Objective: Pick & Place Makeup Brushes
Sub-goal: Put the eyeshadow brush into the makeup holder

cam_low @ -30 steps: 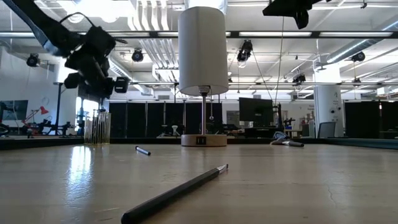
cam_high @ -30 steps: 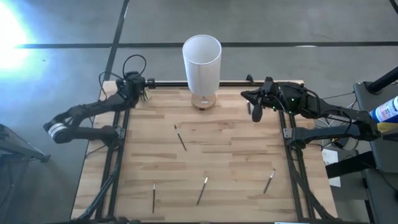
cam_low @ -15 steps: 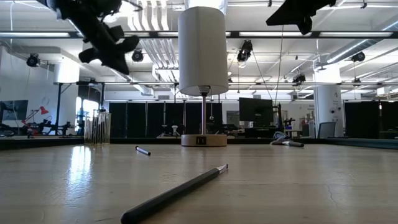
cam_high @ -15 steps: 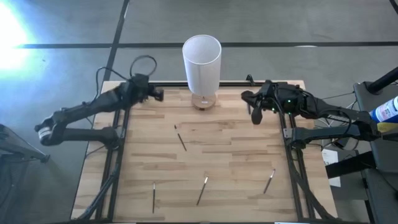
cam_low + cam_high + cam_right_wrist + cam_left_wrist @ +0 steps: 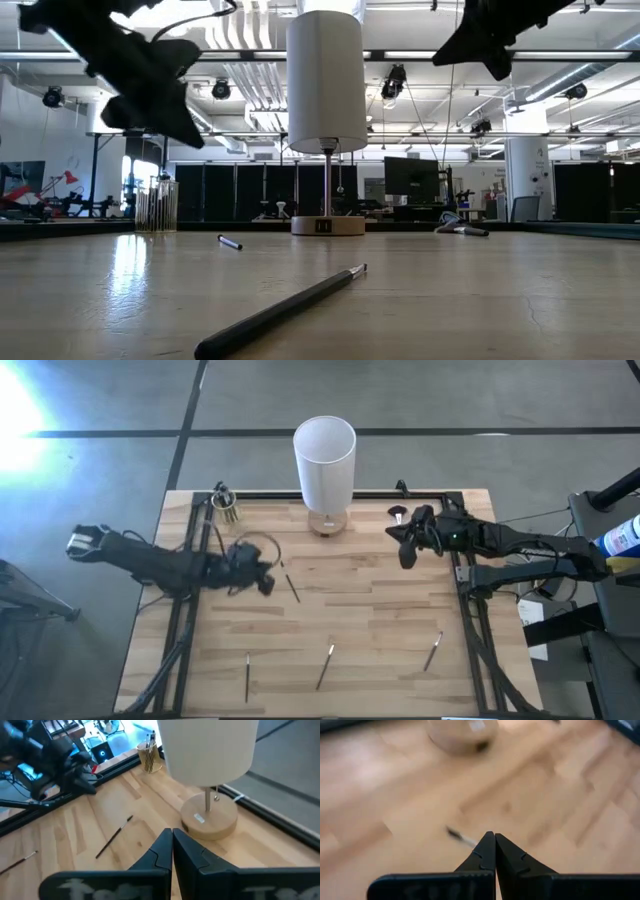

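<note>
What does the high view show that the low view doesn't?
Only the high view shows all five loose makeup brushes on the table: one near the left gripper at, one near the right gripper, plus three along the near edge. Only the low view shows the room behind the table, with its ceiling lights and a monitor. Both show the white lamp, the gold wire cup of brushes and the right gripper raised above the table.
</note>
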{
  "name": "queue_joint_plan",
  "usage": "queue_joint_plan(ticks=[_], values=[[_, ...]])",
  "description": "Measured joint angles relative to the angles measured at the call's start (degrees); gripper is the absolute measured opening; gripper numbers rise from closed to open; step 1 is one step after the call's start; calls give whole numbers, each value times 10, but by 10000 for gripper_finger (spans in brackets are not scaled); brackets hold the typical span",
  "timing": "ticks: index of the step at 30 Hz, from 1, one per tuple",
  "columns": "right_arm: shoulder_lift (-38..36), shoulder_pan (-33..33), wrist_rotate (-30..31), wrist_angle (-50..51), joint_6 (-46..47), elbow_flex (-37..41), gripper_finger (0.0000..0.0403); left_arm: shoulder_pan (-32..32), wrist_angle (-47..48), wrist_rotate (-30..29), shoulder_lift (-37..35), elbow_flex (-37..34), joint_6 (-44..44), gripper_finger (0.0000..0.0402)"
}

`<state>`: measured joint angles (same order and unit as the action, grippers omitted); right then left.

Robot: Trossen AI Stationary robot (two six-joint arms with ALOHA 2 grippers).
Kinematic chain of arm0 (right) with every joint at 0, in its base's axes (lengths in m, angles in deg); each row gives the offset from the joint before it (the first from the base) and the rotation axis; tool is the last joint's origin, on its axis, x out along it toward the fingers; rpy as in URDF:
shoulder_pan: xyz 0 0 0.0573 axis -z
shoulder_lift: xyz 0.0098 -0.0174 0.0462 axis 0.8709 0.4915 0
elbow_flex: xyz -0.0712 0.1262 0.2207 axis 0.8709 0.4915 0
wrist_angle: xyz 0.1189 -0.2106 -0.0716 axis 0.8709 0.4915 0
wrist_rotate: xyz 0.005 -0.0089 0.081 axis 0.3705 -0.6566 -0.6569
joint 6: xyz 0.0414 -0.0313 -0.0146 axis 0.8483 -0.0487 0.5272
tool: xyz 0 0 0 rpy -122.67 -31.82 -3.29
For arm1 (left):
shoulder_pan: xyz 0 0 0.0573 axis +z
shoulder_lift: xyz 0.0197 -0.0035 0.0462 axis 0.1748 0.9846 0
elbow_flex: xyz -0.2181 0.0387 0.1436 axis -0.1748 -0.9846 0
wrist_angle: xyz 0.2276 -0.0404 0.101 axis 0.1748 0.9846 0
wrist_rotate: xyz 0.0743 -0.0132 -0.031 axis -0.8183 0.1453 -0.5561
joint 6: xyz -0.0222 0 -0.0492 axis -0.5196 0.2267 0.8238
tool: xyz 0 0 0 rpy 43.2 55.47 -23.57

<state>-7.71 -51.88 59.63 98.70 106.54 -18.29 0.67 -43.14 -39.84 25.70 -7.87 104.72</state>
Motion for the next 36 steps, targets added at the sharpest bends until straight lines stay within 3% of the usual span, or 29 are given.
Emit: queue_joint_plan(ticks=[4, 8, 15, 20, 25, 36], values=[[16, -48, 48, -2, 37, 1, 8, -84, -1, -15, 27, -13, 102, 0], [43, -75, 57, -6, 65, 1, 8, -149, 0, -17, 68, -5, 203, 0], [88, -83, 54, -6, 104, 1, 8, -219, 54, 7, 183, 76, 371, 0], [96, -83, 21, -12, 108, 1, 8, -238, 153, 105, 271, 153, 534, 0], [93, -83, -21, -12, 79, 1, 8, -264, 160, 199, 330, 189, 628, 2], [88, -83, -38, -13, 40, 1, 8, -317, 210, 237, 360, 209, 768, 76]])
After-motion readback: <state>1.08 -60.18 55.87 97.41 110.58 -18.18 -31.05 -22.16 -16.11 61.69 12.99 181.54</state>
